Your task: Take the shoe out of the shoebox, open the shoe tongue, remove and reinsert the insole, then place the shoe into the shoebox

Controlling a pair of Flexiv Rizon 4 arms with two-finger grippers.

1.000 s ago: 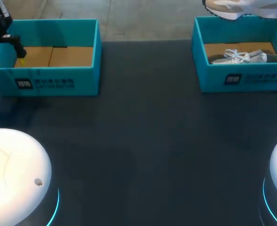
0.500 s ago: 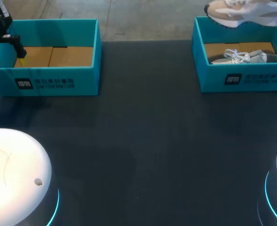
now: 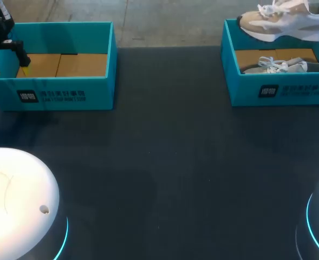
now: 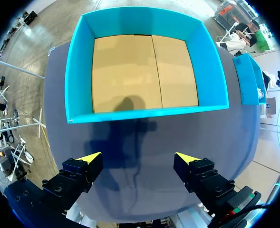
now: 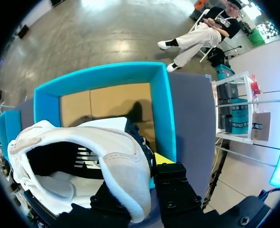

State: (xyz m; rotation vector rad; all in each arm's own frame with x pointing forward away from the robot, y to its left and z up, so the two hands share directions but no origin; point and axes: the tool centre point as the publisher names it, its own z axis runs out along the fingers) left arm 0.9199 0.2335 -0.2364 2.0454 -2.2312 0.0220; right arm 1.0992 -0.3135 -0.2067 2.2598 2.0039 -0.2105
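Note:
A tan and white shoe (image 3: 278, 23) hangs over the back rim of the right teal shoebox (image 3: 278, 92); my right arm is out of the head view. In the right wrist view my right gripper (image 5: 139, 165) is shut on the shoe (image 5: 101, 147) at its heel collar, one finger inside and one outside, above the box (image 5: 164, 109). A second white shoe (image 3: 284, 66) lies in that box. My left gripper (image 3: 7, 66) stands open at the left end of the left teal shoebox (image 3: 67, 95). In the left wrist view my left gripper (image 4: 139, 159) holds nothing and the left shoebox (image 4: 144, 114) lies ahead, holding only its cardboard floor.
The dark table (image 3: 164, 162) stretches between the two boxes. Both arm bases (image 3: 18, 200) sit at the near corners.
The held shoe has come down and slightly forward, further into the head view, over the right box. My left arm has not moved.

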